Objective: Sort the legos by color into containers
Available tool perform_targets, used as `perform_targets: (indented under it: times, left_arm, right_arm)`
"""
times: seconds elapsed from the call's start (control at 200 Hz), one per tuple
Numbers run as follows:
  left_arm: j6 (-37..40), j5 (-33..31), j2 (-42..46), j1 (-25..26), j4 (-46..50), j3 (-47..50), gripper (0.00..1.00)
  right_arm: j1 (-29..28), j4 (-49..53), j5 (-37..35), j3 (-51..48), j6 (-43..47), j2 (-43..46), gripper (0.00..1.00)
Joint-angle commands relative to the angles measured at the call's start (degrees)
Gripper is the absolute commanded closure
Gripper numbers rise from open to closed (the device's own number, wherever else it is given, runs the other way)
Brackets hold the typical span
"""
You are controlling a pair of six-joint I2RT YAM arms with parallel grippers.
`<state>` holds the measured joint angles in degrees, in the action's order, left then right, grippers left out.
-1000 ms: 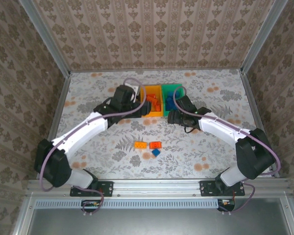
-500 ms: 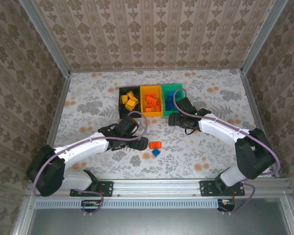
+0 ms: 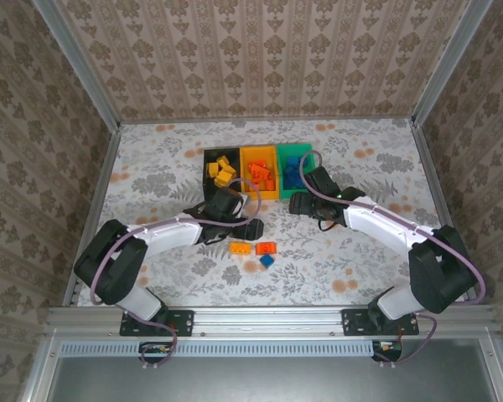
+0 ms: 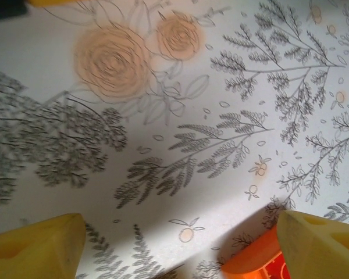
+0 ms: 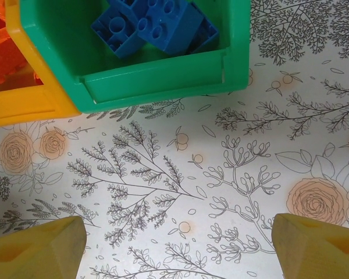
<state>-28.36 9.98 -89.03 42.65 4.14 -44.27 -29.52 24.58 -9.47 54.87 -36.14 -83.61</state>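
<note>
The table carries the containers toward its far edge, about midway between the side edges. They form a joined row: black bin, yellow-orange bin, green bin. Each already holds bricks (blue ones in the green).

The right gripper hangs over bare cloth just on the near side of the green bin's front wall, its jaws spread wide with nothing between them. The left gripper sits lower down the table, toward the near edge. Its jaws are also spread and empty, with only patterned cloth and part of a brick showing between the fingers.

Three loose legos lie close together around the middle of the table, nearer the near edge: a yellow-orange brick, a red-orange brick just beside it, and a blue brick at the red-orange one's near side.

The left gripper is plainly the nearer one, as the bricks lie just nearward of it. The yellow-orange brick's long axis runs parallel to the near edge, so the jaws would probably best close across its short width.
</note>
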Motion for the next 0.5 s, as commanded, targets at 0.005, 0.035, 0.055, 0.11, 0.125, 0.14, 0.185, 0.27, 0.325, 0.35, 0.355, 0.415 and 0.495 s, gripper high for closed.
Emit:
perform_targets:
  times: [0.005,0.035,0.055,0.11,0.125,0.14,0.185,0.27,0.325,0.35,0.355,0.415,0.495]
  left_arm:
    - [-3.7,5.4,0.6,0.3,-2.9,2.1,0.14]
    - [-4.5,6.0,1.2,0.5,-2.7,3.1,0.15]
    - [-5.1,6.3,1.7,0.7,-2.4,3.9,0.15]
    - [-6.7,6.8,3.5,1.2,-1.4,6.0,0.16]
    - [-7.2,7.0,4.3,1.4,-1.2,6.6,0.17]
    - [-7.6,6.9,5.0,1.6,-0.9,7.2,0.17]
    - [-8.5,6.6,7.7,1.9,0.9,8.5,0.17]
    - [-10.4,6.4,13.7,2.2,3.6,10.6,0.16]
    - [-11.8,8.1,16.7,2.3,3.7,11.8,0.15]
    - [-12.4,9.3,17.4,2.2,3.4,12.1,0.15]
    - [-12.4,9.5,17.5,2.2,3.5,12.1,0.15]
    - [-11.4,8.8,18.3,2.8,7.2,11.0,0.15]
    - [-7.0,1.8,18.3,4.8,15.2,7.6,0.1]
  right_arm:
    - [0.3,1.7,-1.9,-0.9,0.7,1.9,0.15]
    - [0.4,1.6,-1.9,-0.9,0.7,1.9,0.15]
    - [0.4,1.6,-1.9,-0.9,0.7,2.0,0.15]
    - [0.5,1.5,-2.0,-0.9,0.7,2.0,0.15]
    - [0.6,1.4,-2.0,-0.8,0.7,1.9,0.15]
    - [0.6,1.3,-2.0,-0.8,0.7,1.9,0.15]
    - [0.6,1.3,-1.9,-0.8,0.7,1.7,0.15]
    - [0.6,0.8,-1.6,-0.7,0.6,1.1,0.15]
    - [0.6,0.4,-1.3,-0.7,0.4,0.7,0.15]
    - [0.6,0.2,-1.2,-0.7,0.3,0.5,0.15]
    - [0.6,0.2,-1.2,-0.7,0.3,0.5,0.15]
    - [0.6,0.0,-0.7,-0.6,0.1,0.0,0.15]
    - [0.6,-0.3,-0.4,-0.7,-0.2,-0.2,0.15]
